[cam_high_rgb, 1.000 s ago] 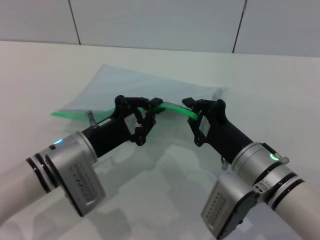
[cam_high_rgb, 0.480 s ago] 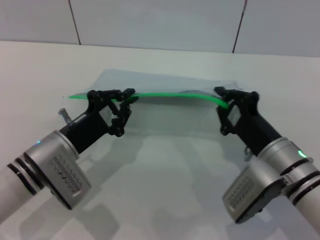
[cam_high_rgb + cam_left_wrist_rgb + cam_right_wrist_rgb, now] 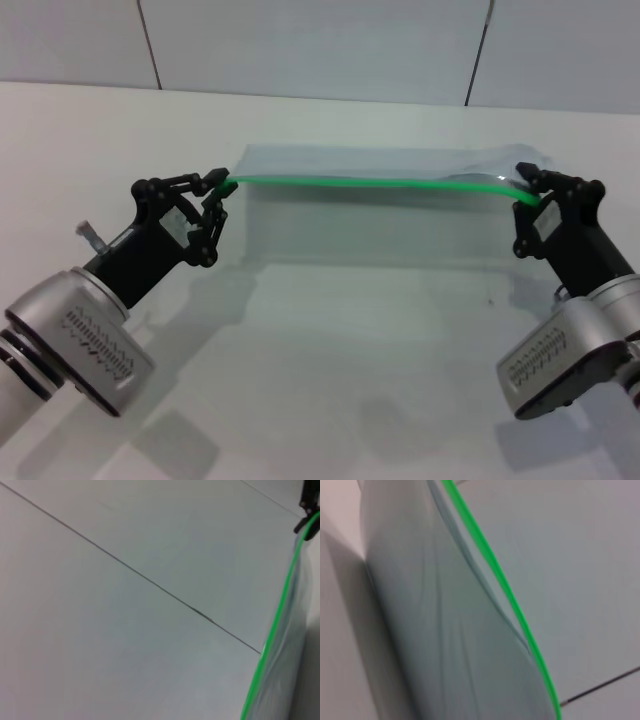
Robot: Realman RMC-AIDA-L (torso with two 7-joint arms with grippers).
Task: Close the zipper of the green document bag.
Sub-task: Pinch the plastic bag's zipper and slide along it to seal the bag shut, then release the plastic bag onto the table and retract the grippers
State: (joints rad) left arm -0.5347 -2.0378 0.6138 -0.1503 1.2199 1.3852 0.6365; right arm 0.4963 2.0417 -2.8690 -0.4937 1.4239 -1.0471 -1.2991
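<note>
The green document bag hangs upright over the white table, stretched between my two grippers, its pale translucent sheet drooping to the tabletop. Its zipper runs as a taut bright green line along the top edge. My left gripper is shut on the zipper's left end. My right gripper is shut on the bag's top right corner. I cannot make out the slider tab. The left wrist view shows the zipper leading off to the far right gripper. The right wrist view shows the bag and zipper close up.
A white table lies under both arms. A tiled wall with dark seams rises behind the table's far edge.
Both grippers have moved apart, the left one leftward and the right one rightward. The green edge between them went from a short bowed piece to a long straight line, and the bag now hangs spread out.
</note>
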